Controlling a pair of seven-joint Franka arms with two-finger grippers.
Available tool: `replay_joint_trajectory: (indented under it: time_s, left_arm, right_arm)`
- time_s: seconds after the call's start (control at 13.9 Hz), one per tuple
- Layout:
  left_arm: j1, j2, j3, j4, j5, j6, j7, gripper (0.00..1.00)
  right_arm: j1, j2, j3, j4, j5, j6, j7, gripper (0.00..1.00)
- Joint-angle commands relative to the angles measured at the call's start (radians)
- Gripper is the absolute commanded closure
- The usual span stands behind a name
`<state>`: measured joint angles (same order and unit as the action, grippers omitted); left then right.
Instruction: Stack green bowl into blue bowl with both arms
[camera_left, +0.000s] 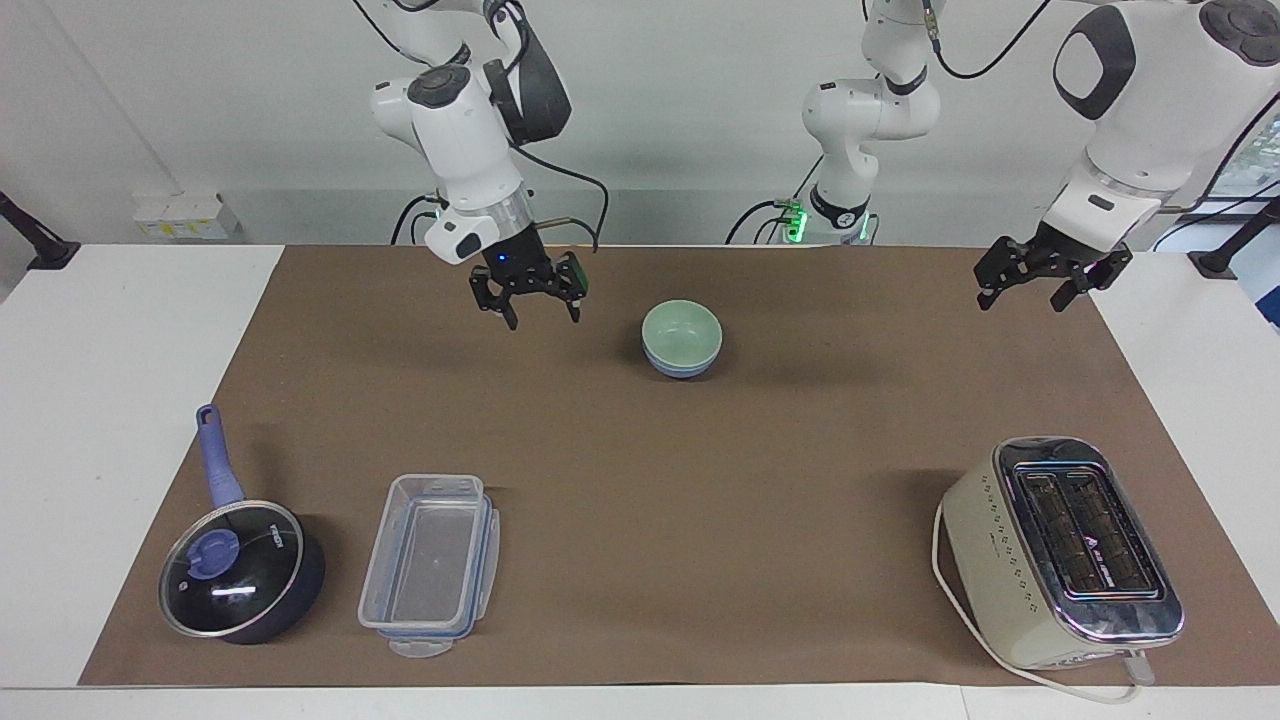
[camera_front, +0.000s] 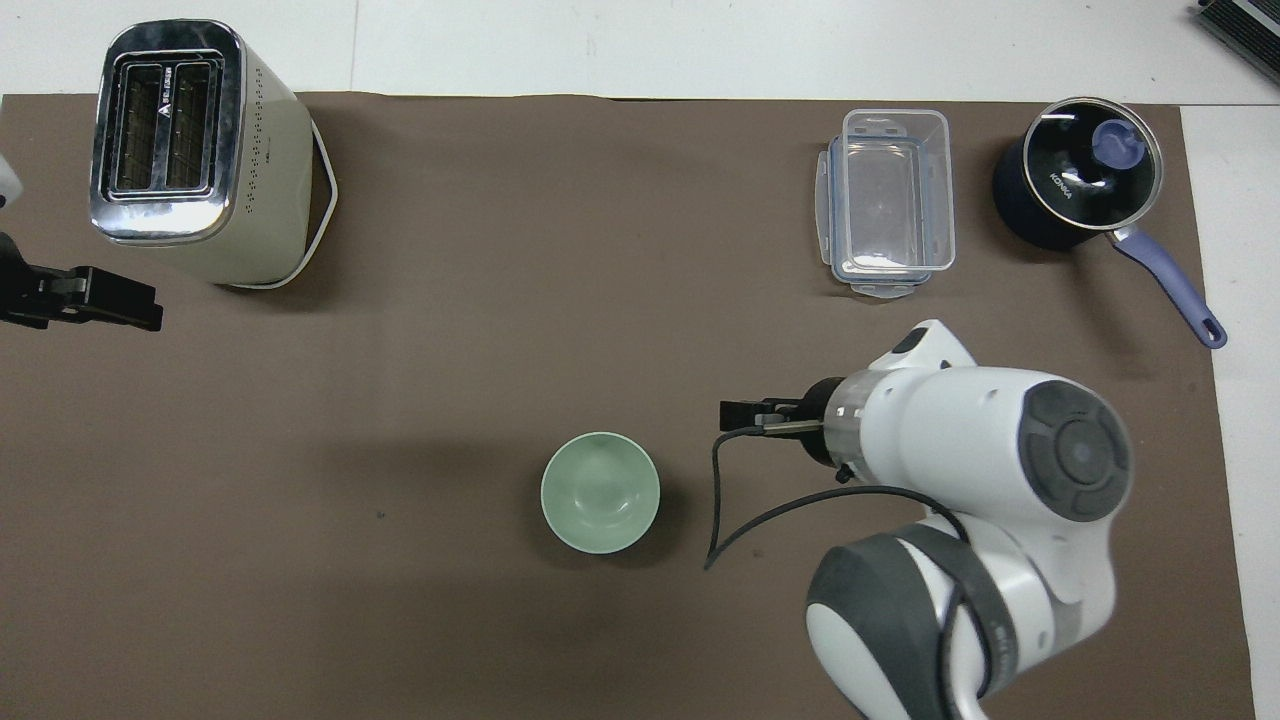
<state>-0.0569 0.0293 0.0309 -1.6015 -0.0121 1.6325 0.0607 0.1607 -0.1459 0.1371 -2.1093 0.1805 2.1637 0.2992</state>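
The green bowl (camera_left: 681, 330) sits nested inside the blue bowl (camera_left: 680, 369) on the brown mat, near the robots' edge at mid-table. Only the blue bowl's lower wall shows under it. In the overhead view the green bowl (camera_front: 600, 492) hides the blue one. My right gripper (camera_left: 543, 313) is open and empty, up in the air over the mat beside the bowls toward the right arm's end; it also shows in the overhead view (camera_front: 738, 411). My left gripper (camera_left: 1020, 298) is open and empty and waits over the mat's edge at the left arm's end.
A cream toaster (camera_left: 1060, 550) stands far from the robots at the left arm's end. A clear plastic container (camera_left: 430, 565) and a dark lidded pot (camera_left: 240, 570) with a blue handle stand far from the robots at the right arm's end.
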Motion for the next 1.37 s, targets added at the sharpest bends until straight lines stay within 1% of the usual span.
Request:
replay_joint_trajectory:
  time_s: [0.0,0.07,0.36,0.5,0.65,0.72,0.86,1.01,1.3]
  left_arm:
    - [0.006,-0.008,-0.006,0.006,0.014,-0.019,-0.012,0.0]
    - [0.006,-0.008,-0.006,0.006,0.014,-0.019,-0.012,0.0]
    - [0.006,-0.008,-0.006,0.006,0.014,-0.019,-0.012,0.0]
    - [0.006,-0.008,-0.006,0.006,0.014,-0.019,-0.012,0.0]
    - [0.006,-0.008,-0.006,0.005,0.014,-0.019,-0.012,0.0]
    - [0.006,-0.008,-0.005,0.005,0.014,-0.019,-0.012,0.0]
    - [0.006,-0.008,-0.006,0.005,0.014,-0.019,-0.012,0.0]
    - [0.006,-0.008,-0.006,0.006,0.014,-0.019,-0.012,0.0]
    - [0.006,-0.008,-0.006,0.006,0.014,-0.019,-0.012,0.0]
  right_arm:
    - [-0.072,0.02,0.012,0.133,-0.1,-0.123,-0.014,0.0]
    - [-0.082,0.025,0.012,0.179,-0.128,-0.164,-0.014,0.0]
    - [-0.11,0.086,0.012,0.443,-0.208,-0.439,-0.014,0.0]
    - [-0.113,0.097,0.012,0.518,-0.255,-0.52,-0.015,0.0]
    - [-0.127,0.098,0.009,0.564,-0.263,-0.597,-0.044,0.0]
    - [-0.151,0.107,0.01,0.596,-0.262,-0.628,-0.067,0.0]
    - [-0.164,0.118,0.009,0.614,-0.25,-0.66,-0.115,0.0]
    - [-0.194,0.097,-0.001,0.573,-0.233,-0.663,-0.161,0.0]
    - [-0.208,0.065,-0.005,0.519,-0.191,-0.662,-0.161,0.0]
